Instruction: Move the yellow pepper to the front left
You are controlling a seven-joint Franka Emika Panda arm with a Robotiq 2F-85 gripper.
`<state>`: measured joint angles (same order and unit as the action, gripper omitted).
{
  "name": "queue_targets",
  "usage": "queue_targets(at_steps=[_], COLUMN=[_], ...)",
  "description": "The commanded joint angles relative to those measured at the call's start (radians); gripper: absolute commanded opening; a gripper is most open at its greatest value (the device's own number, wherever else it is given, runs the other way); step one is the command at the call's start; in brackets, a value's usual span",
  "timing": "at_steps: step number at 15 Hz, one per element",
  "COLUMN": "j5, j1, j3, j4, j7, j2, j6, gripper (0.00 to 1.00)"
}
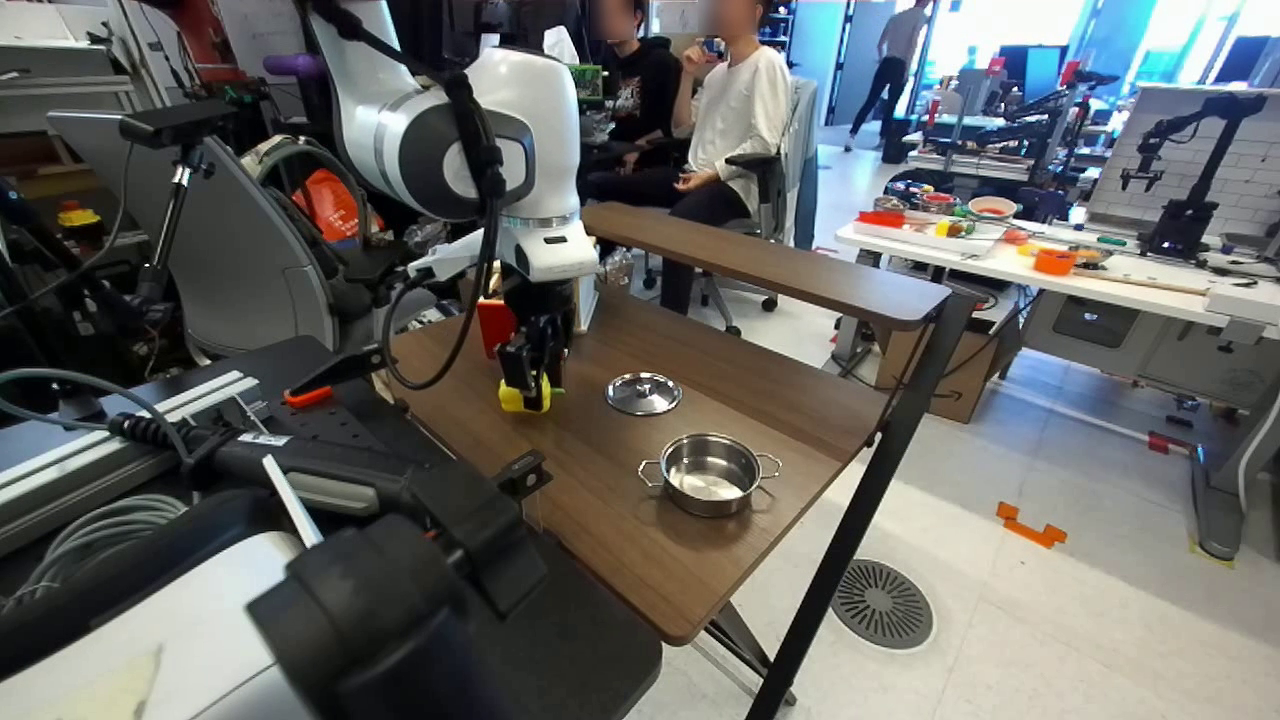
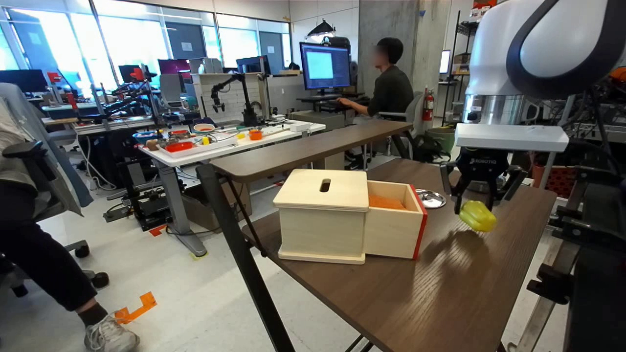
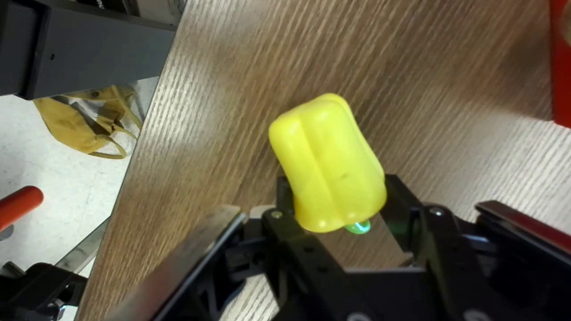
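The yellow pepper (image 1: 520, 396) is a small chunky bright yellow piece with a green stem. It shows in an exterior view (image 2: 478, 216) and in the wrist view (image 3: 328, 160). My gripper (image 3: 339, 194) is shut on the pepper, one black finger on each side of its stem end. The gripper points down in both exterior views (image 1: 532, 378) (image 2: 475, 204). The pepper is held above the brown table (image 2: 469, 303), with a shadow below it and a gap. No part of the pepper's far side shows in the wrist view.
A pale wooden box (image 2: 323, 230) with an open, red-fronted drawer (image 2: 396, 234) stands near the gripper. A metal lid (image 1: 643, 395) and a two-handled metal pot (image 1: 712, 500) are on the table. A raised shelf (image 1: 760, 258) runs along one side. The table's edge (image 3: 147, 116) shows in the wrist view.
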<state>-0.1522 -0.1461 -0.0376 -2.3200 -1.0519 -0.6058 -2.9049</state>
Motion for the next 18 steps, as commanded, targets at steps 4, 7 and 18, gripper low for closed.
queue_targets(at_steps=[4,7,18], j5=[-0.043,-0.046,-0.078], j1=[0.01,0.023,0.095], j3=[-0.005,-0.004,0.007], j4=[0.087,0.09,-0.037], j7=[0.066,0.084,0.224], j2=[-0.081,-0.066,0.264], j6=[-0.018,-0.01,0.056], gripper=[0.66,0.91,1.0])
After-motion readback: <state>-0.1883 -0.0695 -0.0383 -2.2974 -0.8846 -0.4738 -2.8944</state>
